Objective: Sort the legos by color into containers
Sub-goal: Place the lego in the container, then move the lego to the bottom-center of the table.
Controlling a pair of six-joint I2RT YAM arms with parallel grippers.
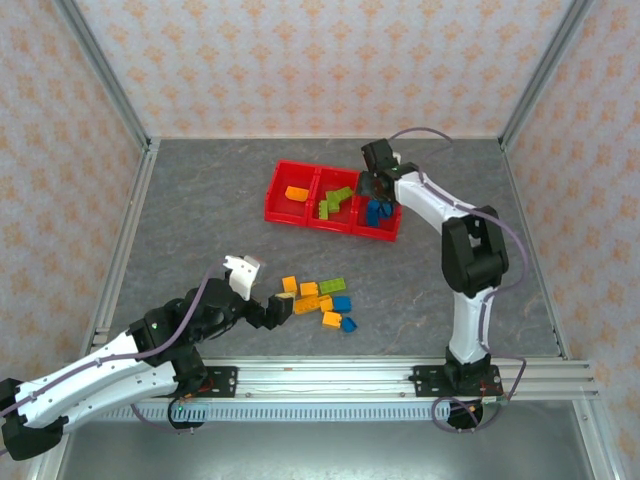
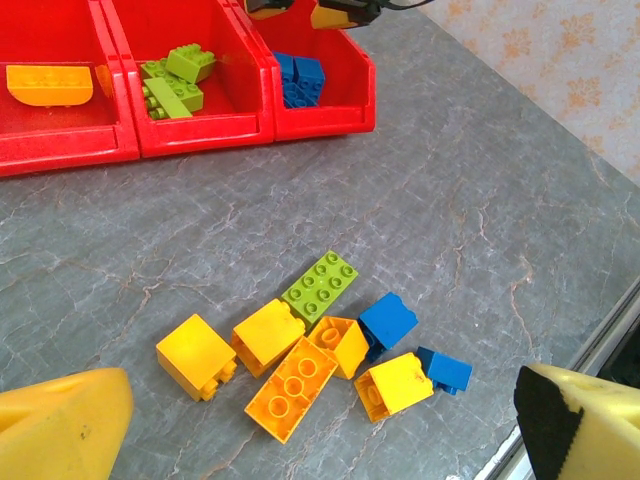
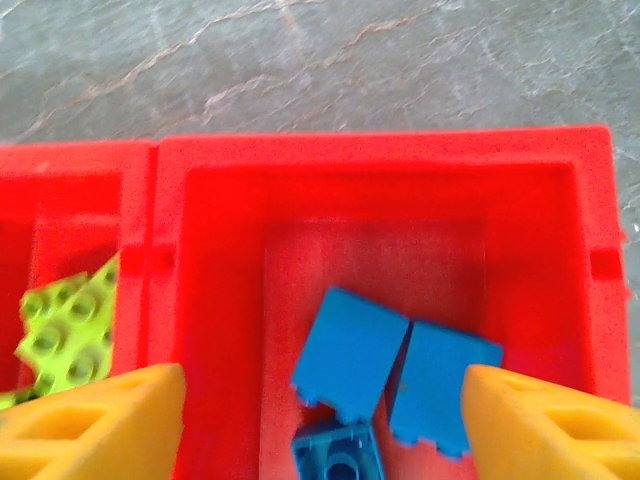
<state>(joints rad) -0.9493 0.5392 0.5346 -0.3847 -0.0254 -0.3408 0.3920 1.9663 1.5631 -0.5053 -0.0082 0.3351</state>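
This is a robotics lab test cell. An aluminium rail (image 1: 330,378) carries two bolted-down robot arms (image 1: 470,260) trailing loose cables (image 1: 418,130). Beyond the rail lies a grey stone-look surface (image 1: 200,220). It is boxed in on three sides by bare metal posts (image 1: 105,75) and flat panels (image 1: 330,60) of printed wallpaper. Toy legos (image 1: 320,300) and red containers (image 1: 272,200) lie on the surface beyond the rail.

Bottom edge cuts off one blue brick (image 3: 338,455).

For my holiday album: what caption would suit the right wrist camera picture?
Right hand, open, above the red bin holding blue bricks; lime green bricks lie in the neighbouring bin.
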